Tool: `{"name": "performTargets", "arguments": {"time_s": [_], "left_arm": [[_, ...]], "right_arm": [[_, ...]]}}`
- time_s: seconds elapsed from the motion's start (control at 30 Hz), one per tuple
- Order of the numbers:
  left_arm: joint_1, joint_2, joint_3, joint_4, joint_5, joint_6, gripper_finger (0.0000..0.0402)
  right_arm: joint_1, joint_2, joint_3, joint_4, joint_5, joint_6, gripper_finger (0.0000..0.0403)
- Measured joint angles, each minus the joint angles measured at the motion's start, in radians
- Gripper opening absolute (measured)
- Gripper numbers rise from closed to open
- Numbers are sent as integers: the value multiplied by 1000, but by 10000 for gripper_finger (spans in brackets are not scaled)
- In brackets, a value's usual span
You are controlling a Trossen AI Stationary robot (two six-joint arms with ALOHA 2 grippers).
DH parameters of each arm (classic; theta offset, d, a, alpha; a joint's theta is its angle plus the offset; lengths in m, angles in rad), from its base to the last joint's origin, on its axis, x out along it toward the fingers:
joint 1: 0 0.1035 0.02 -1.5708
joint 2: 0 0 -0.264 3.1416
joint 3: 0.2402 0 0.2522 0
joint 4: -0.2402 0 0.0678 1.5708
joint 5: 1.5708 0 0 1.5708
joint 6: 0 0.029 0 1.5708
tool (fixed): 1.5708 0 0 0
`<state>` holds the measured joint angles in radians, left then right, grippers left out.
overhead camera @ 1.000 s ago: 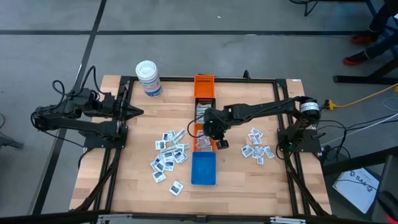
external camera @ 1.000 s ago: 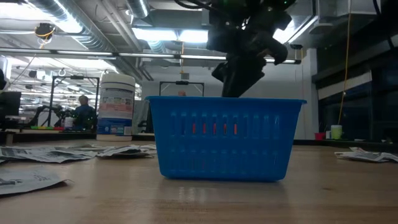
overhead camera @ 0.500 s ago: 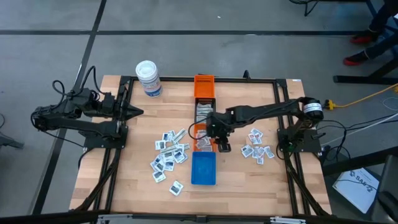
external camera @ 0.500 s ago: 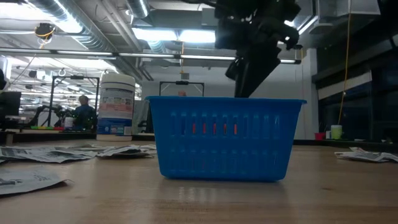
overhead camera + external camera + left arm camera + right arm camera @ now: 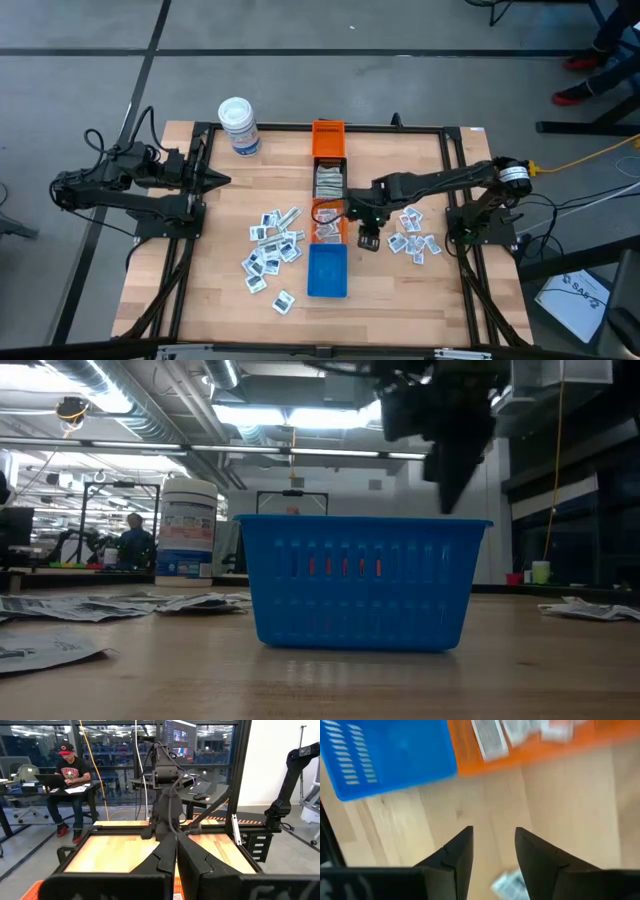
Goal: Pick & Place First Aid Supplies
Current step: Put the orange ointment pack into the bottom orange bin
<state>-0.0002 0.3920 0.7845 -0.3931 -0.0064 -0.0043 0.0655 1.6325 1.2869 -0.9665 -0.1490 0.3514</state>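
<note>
The first aid packets lay in 2 loose scatters on the wooden table: a larger scatter of packets on my left half, near the blue bin's left side, and a smaller scatter of packets on my right half, between the bins and my right arm's base. More packets sat inside the near orange bin, which touched the far end of the blue bin; beyond it came a dark bin holding pale strips, then a second orange bin at the table's far edge. My right gripper hung above bare wood just beside the right side of the near orange bin, between that bin and the smaller scatter. My right fingers stood apart with nothing between them, wood showing through the gap, a packet lying below them, and the blue bin and orange bin edge farther ahead. In the low view my right gripper rose dark above the blue bin's right rear rim. My left gripper waited well off at the table's left edge, its fingers pressed together on nothing. The white tub with a blue label stood upright near the far left corner. Past my left fingers, a person in a red cap sat at a desk in the room beyond.
</note>
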Motion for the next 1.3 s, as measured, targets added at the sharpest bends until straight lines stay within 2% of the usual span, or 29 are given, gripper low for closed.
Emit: {"name": "performTargets", "arguments": {"time_s": [0.13,0.4,0.57,0.7,0.97,1.3], "left_arm": [[0,0,0,0,0,0,13],[0,0,0,0,0,0,11],[0,0,0,0,0,0,12],[0,0,0,0,0,0,9],[0,0,0,0,0,0,8],[0,0,0,0,0,0,12]], "right_arm": [[17,-7,0,-122,22,143,145],[60,-66,0,-365,173,382,145],[102,-120,-7,-471,229,567,145],[151,-178,-84,-464,232,725,145],[261,-222,-254,-384,158,987,145],[326,-222,-401,-170,118,1111,139]]}}
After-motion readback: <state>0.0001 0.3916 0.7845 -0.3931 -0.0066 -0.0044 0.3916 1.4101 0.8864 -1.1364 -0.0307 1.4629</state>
